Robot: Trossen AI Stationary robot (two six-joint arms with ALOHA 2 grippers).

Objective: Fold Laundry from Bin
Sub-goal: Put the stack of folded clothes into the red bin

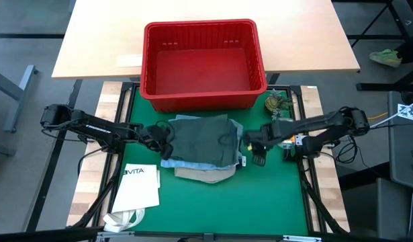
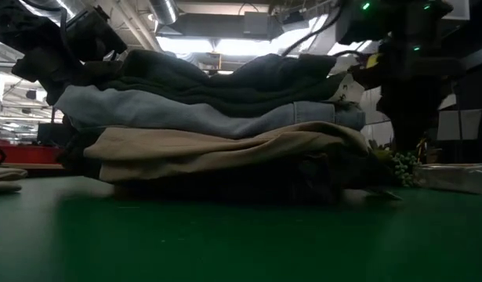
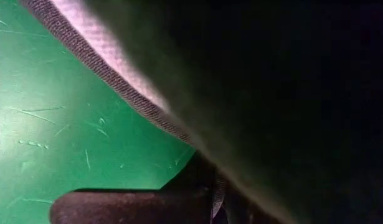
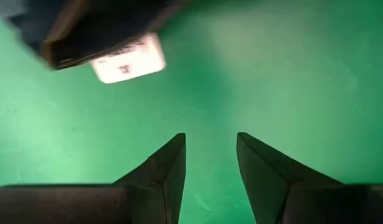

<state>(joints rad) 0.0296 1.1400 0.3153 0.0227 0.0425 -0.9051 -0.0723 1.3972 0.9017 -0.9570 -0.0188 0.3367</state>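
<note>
The bin (image 1: 201, 64) looks empty and the laundry (image 1: 203, 144) lies stacked just before it, left gripper (image 1: 160, 136) apparently clamped on the stack's edge, right gripper (image 1: 254, 145) open beside it, folding seemingly nearly finished.

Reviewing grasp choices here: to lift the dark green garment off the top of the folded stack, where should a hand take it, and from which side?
Probably its free right edge, coming in level from the stack's right. The dark green garment lies flat on top of the light blue jeans, so only edges offer a pinch. The left hand is already shut on its left edge; the right hand hangs open beside the right one.
</note>
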